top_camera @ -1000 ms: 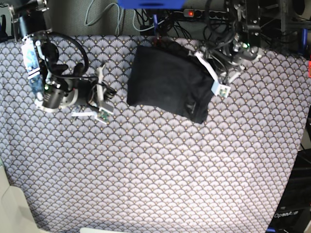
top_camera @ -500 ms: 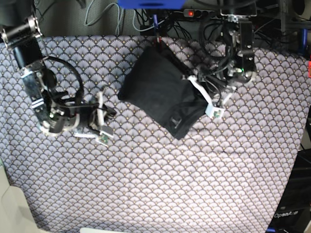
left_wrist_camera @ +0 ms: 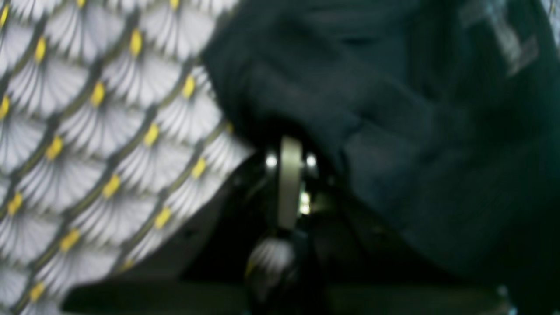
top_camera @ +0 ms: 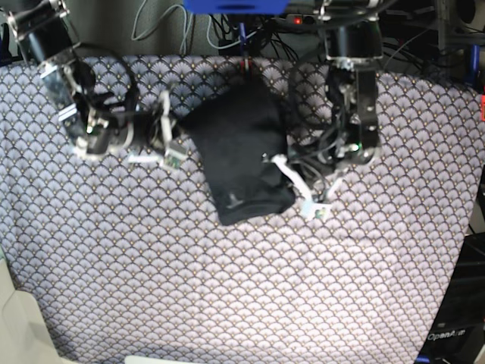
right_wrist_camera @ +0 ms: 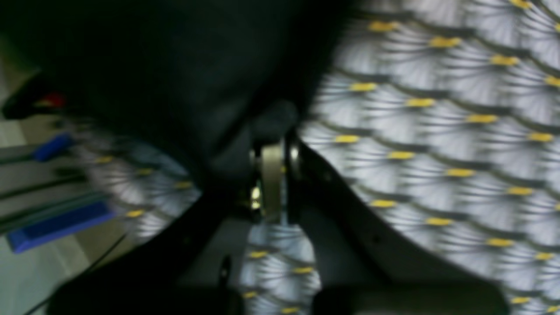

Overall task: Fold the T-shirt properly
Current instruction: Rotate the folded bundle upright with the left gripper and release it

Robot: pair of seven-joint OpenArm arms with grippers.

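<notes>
We find the T-shirt folded on the tablecloth; left gripper pinches its edge, right gripper closed alongside.

Robot lab or test bench, not a home. Table covered with a scallop-patterned tablecloth, two robot arms mounted at its far edge. Behind it a tangle of loose cables, a power strip with a lit red switch, a blue bar overhead, and metal rack framing at the far corner. A black T-shirt is the only household item.
</notes>
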